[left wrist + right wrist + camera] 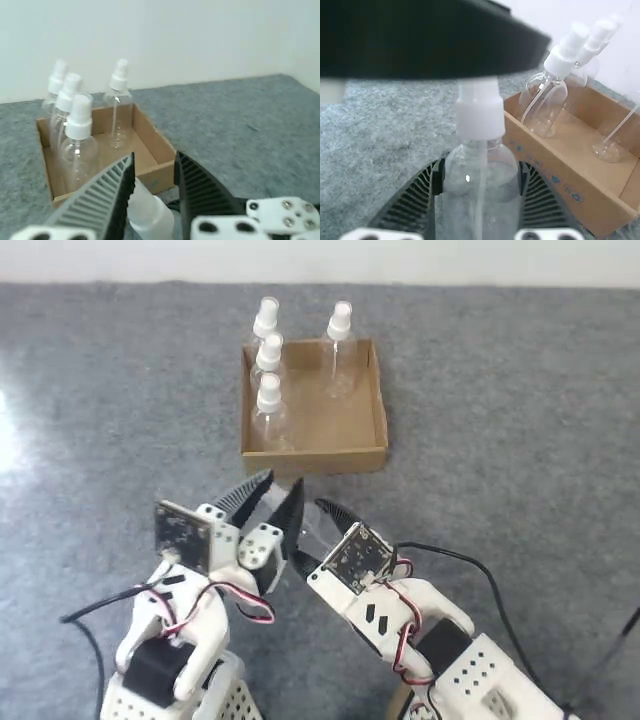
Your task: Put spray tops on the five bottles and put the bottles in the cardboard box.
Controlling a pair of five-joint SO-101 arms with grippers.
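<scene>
fifth bottle (479, 200) is held at a slant over the tabletop (520, 420) just before the cardboard box (313, 458), right claw (479, 175) clamped on its body, left claw (155, 160) closed on the spray top (480, 112); advise holding the body steady and keeping the top square to the neck while seating it.

Looks like a little robotics lab or hobby bench tbh. The left arm (170, 640) and right arm (450, 640) are white plastic with loose servo wires (238, 597), parked on grey felt matting (520, 430), with a plain white wall (200, 40) well beyond the left gripper (155, 156).
</scene>
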